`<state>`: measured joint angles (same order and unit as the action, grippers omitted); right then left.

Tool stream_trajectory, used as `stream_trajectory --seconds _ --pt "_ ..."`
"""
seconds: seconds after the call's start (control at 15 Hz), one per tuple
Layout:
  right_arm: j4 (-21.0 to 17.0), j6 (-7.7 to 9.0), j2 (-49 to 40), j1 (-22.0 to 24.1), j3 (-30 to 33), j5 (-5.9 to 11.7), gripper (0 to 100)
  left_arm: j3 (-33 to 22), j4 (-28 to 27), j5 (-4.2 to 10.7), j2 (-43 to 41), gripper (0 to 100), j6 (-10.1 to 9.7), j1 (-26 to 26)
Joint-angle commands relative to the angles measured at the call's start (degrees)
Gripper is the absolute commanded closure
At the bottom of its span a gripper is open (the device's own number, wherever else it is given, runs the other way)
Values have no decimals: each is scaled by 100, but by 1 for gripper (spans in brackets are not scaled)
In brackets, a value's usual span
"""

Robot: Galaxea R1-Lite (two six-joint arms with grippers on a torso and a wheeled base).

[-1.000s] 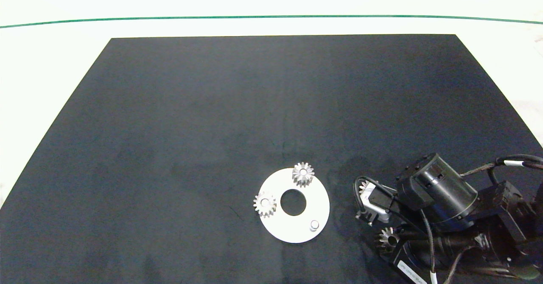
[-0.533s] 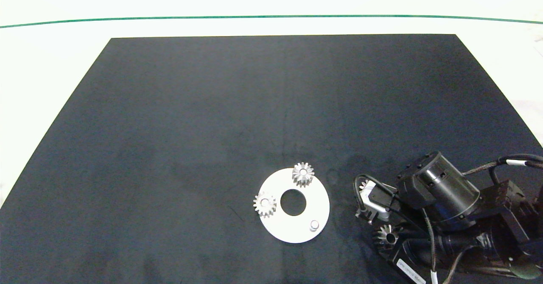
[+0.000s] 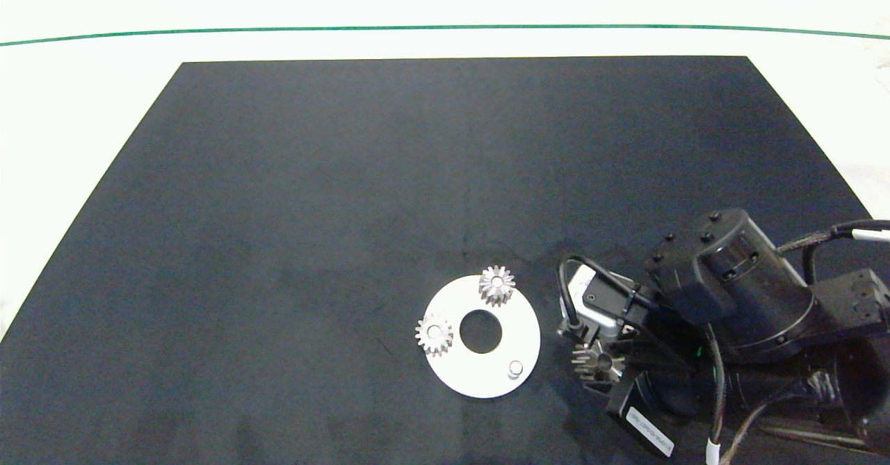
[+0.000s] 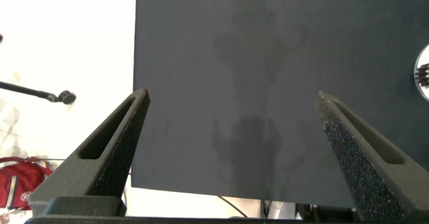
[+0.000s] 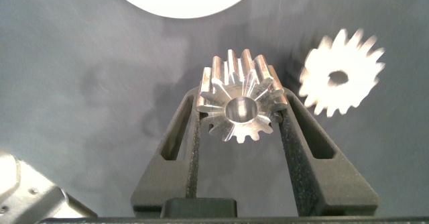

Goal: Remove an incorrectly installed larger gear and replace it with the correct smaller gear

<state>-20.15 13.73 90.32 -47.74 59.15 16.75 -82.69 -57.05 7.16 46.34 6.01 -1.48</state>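
My right gripper (image 5: 238, 117) is shut on the smaller gear (image 5: 238, 106), a silvery gear with a round bore, held between both fingers above the black mat. In the head view this gear (image 3: 598, 362) hangs just right of the white round plate (image 3: 521, 333). The larger gear (image 5: 342, 72) lies flat on the mat beside the held one; the arm hides it in the head view. Two small gears (image 3: 496, 285) (image 3: 434, 334) sit on the plate, and a bare peg (image 3: 515, 368) stands at its near right. My left gripper (image 4: 231, 96) is open over the mat's edge.
The plate has a round hole (image 3: 480, 331) in its middle. The black mat (image 3: 348, 194) covers most of the white table. My right arm (image 3: 751, 312) and its cables fill the near right corner.
My right gripper has moved left toward the plate, carrying the smaller gear with it. The plate and its two gears have not moved.
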Motion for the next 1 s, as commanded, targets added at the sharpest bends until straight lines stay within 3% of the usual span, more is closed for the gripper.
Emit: stream_trajectory --seconds 0.07,0.13,0.2,1.0 --pt "-1070 227 232 -315 1125 13 66 7 -34 5 -2 0 5 -2" --pt "-1527 227 407 -403 1600 4 66 7 -34 5 -2 0 5 -2" --pt "-1720 209 592 -473 1925 -5 66 7 -34 5 7 0 5 -2" --pt "-1711 174 1471 -631 2250 -5 66 25 -34 -4 16 0 58 -2"
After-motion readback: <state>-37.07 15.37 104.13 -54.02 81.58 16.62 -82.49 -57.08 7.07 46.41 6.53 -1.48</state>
